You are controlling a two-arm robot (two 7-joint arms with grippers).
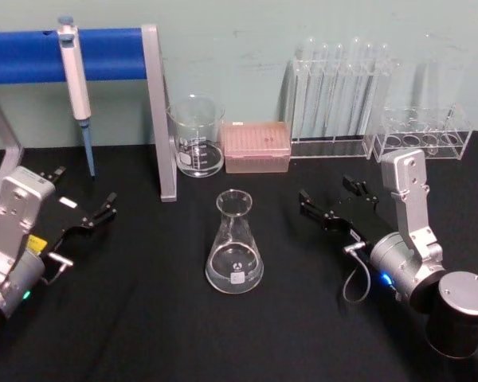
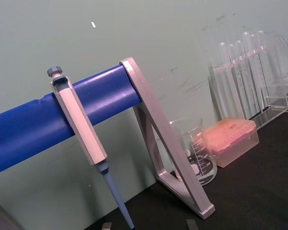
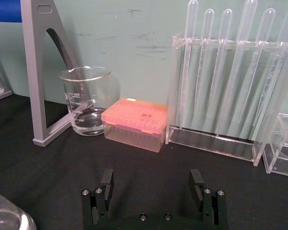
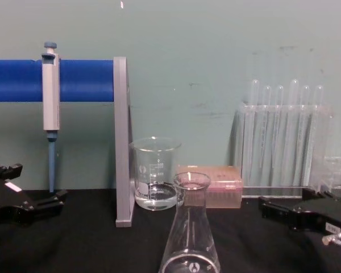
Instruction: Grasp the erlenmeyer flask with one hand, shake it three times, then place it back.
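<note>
An erlenmeyer flask [image 1: 234,243] stands upright and untouched at the centre of a black table [image 1: 143,318], its wide base on the surface and its narrow neck rising clear of everything around it; from the chest camera the flask [image 4: 190,239] sits in the foreground between the two arms. To its right, the right gripper [image 1: 334,203] is held up above the table, well apart from the flask, its two black fingers [image 3: 107,182] spread wide and holding nothing, pointing toward the back of the bench. On the far left, the left gripper [image 1: 84,203] is parked near the table's edge, its fingers likewise parted and empty. Behind the flask, a graduated glass beaker [image 1: 196,135] stands beside the grey upright of a stand [image 1: 161,111] with a blue bar, from which a pipette [image 1: 76,79] hangs tip down. Just right of the beaker lies a pink tip box [image 1: 257,146], and beyond it a clear rack of test tubes [image 1: 338,91] lines the pale green wall, with a second clear rack [image 1: 426,131] at its right.
</note>
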